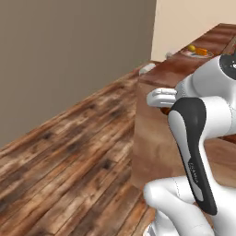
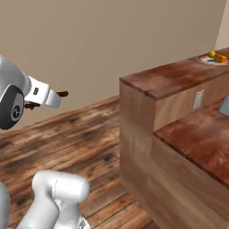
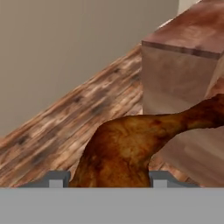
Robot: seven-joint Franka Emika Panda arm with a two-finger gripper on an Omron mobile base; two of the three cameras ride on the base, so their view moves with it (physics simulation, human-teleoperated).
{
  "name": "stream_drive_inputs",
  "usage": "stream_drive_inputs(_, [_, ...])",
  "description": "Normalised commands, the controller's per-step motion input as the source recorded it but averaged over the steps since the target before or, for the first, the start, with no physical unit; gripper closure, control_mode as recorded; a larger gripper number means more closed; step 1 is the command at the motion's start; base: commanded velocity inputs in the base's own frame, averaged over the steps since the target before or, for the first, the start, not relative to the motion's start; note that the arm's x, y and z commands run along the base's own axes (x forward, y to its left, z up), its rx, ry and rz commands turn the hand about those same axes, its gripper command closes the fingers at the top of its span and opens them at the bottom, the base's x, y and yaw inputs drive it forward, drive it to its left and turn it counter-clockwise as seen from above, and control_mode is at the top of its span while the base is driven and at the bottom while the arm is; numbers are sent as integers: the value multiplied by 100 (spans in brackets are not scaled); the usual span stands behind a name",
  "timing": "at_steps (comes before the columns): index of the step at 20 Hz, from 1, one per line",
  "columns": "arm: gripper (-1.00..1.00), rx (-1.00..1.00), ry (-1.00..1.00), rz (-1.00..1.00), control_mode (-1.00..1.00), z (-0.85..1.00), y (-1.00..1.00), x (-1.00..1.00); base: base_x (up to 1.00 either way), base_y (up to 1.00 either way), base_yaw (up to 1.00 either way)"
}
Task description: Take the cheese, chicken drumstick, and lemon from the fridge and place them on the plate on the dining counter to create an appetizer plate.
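A plain beige wall bounds the scene to the left of the dining counter, and a wide stretch of dark plank floor lies open between that wall and the counter's near corner. In the hand view the gripper is clamped on the chicken drumstick: the thick meaty end sits between the two grey fingertips, and the thin bone end points away toward the counter's side panel. In the right base view the drumstick's dark tips poke out past the white hand, out over the floor, well short of the counter's vertical corner edge. The counter's reddish top ends in a sharp near edge above lighter panel sides, and beyond it a lower wood surface steps down. Partway along the counter the plate rests on top, close to its left edge, already carrying the lemon and the orange cheese side by side. The counter top between its near edge and the plate is bare.
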Motion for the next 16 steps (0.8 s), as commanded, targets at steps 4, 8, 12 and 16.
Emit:
stream_drive_inputs(4, [100,0,0,0,100,0,0,0,67,96,-54])
stream_drive_inputs(8, [100,0,0,0,100,0,0,0,64,97,-54])
stream_drive_inputs(12, [100,0,0,0,100,0,0,0,60,99,-55])
stream_drive_inputs(16, [100,0,0,0,100,0,0,0,57,98,-55])
